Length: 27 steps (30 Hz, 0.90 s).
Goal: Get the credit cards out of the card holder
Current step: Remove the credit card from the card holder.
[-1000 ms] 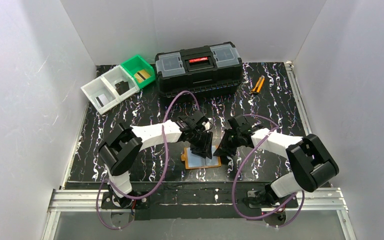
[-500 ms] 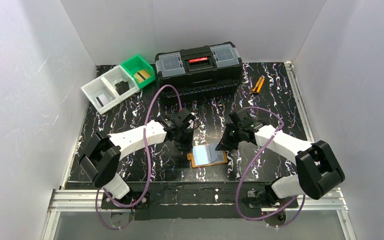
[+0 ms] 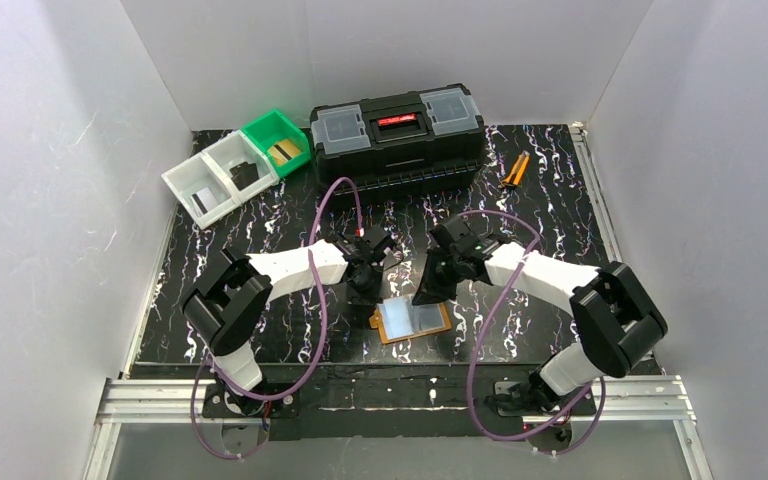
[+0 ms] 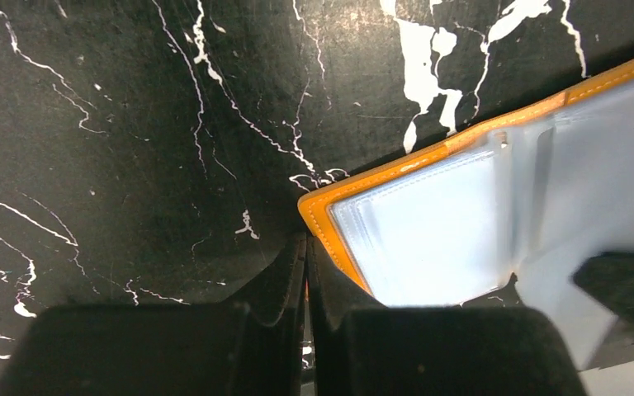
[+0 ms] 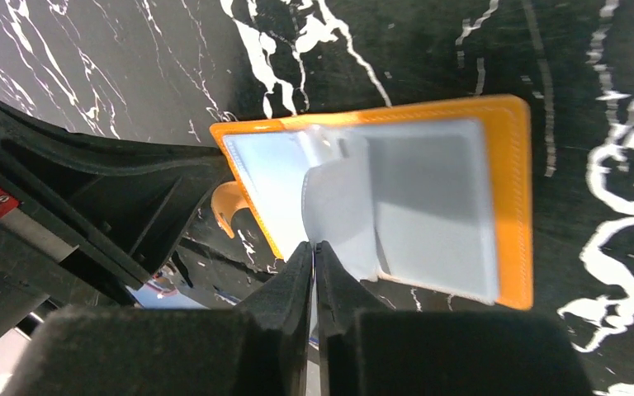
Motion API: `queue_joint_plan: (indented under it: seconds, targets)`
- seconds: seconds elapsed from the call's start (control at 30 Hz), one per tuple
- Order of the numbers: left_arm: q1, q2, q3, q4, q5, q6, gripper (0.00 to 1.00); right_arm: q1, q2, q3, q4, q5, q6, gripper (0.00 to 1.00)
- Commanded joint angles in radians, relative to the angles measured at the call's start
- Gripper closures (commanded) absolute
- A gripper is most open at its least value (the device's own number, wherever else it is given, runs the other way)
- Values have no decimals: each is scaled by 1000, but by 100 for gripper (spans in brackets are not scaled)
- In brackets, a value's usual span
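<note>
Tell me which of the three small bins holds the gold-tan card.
The green bin, at the row's end nearest the black toolbox, holds the gold-tan card; the two white bins hold a dark item and a pale grey card.

orange card holder (image 3: 412,319), black white-veined table (image 3: 560,190)

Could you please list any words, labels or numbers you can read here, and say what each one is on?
No text can be read.
Red label on the black toolbox: too small to read.
Orange card holder: no print shows.
Cards in the bins: too small to tell.
</note>
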<state>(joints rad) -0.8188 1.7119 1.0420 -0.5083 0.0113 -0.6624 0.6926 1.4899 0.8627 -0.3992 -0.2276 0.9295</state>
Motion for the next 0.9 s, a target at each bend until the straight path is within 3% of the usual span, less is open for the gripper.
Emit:
queue_joint_plan:
  seconds: [0.0, 0.2, 0.23, 0.33, 0.37, 0.53, 0.87]
  targets:
    - [0, 3, 18, 6, 24, 5, 100, 52, 52, 60, 27, -12, 30, 86]
    - [2, -5, 14, 6, 21, 3, 100, 96, 80, 82, 59, -33, 47, 71]
    - [9, -34, 17, -20, 4, 5, 96, 109, 81, 78, 72, -36, 49, 64]
    - [23, -86, 11, -58, -51, 13, 89, 116, 90, 74, 84, -42, 52, 58]
    - [38, -156, -5, -91, -71, 22, 85, 122, 100, 70, 102, -52, 57, 51]
    - [41, -228, -7, -116, -63, 29, 81, 122, 90, 81, 87, -34, 54, 38]
    - [31, -223, 69, -74, 116, 37, 79, 64, -15, 35, 37, 20, 39, 32]
